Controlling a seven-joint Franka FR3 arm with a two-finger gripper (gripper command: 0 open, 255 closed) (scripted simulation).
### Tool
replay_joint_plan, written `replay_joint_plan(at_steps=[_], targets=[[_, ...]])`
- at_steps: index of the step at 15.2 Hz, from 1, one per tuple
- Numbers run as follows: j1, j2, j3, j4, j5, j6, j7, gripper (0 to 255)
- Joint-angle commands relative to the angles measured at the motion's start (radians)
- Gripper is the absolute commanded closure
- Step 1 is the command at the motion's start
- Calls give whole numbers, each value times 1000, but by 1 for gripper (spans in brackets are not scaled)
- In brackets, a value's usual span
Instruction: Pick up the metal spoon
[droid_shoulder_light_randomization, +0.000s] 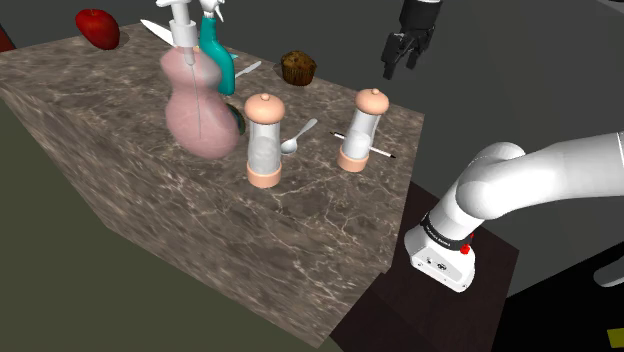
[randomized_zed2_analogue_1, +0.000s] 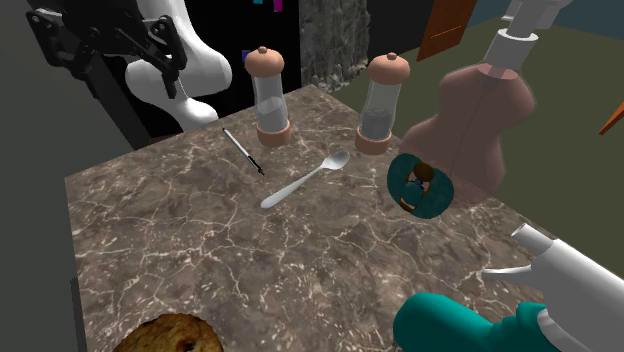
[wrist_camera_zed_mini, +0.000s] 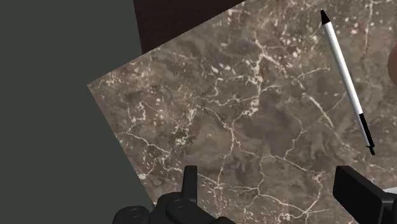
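While the spoon (droid_shoulder_light_randomization: 298, 138) lies untouched on the counter (droid_shoulder_light_randomization: 330, 230), the gripper (droid_shoulder_light_randomization: 405, 50) hangs open at its two o'clock in the shoulder view; reaching, grasping and lifting are not yet done.

You have a brown marbled tabletop (droid_shoulder_light_randomization: 250, 250) carrying a spoon (droid_shoulder_light_randomization: 297, 138) between two grinders (droid_shoulder_light_randomization: 263, 140) (droid_shoulder_light_randomization: 361, 130), a pen (randomized_zed2_analogue_1: 243, 151), a pink pump bottle (droid_shoulder_light_randomization: 200, 100), a teal spray bottle (droid_shoulder_light_randomization: 217, 55), a muffin (droid_shoulder_light_randomization: 298, 68) and an apple (droid_shoulder_light_randomization: 97, 27) at the shoulder view's far left.
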Motion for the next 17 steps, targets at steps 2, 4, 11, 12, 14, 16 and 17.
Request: replay_joint_plan(at_steps=[2, 4, 11, 12, 14, 16, 17], targets=[[-6, -4, 19, -18, 29, 10, 62, 0], [-20, -6, 58, -49, 88, 36, 184, 0], [-64, 42, 204, -112, 292, 175, 601, 0], [-70, 56, 226, -115, 318, 201, 659, 0], [-84, 90, 270, -116, 368, 257, 772, 0], [-100, 130, 313, -110, 412, 316, 884, 0], [-109, 153, 335, -105, 432, 347, 940, 0]])
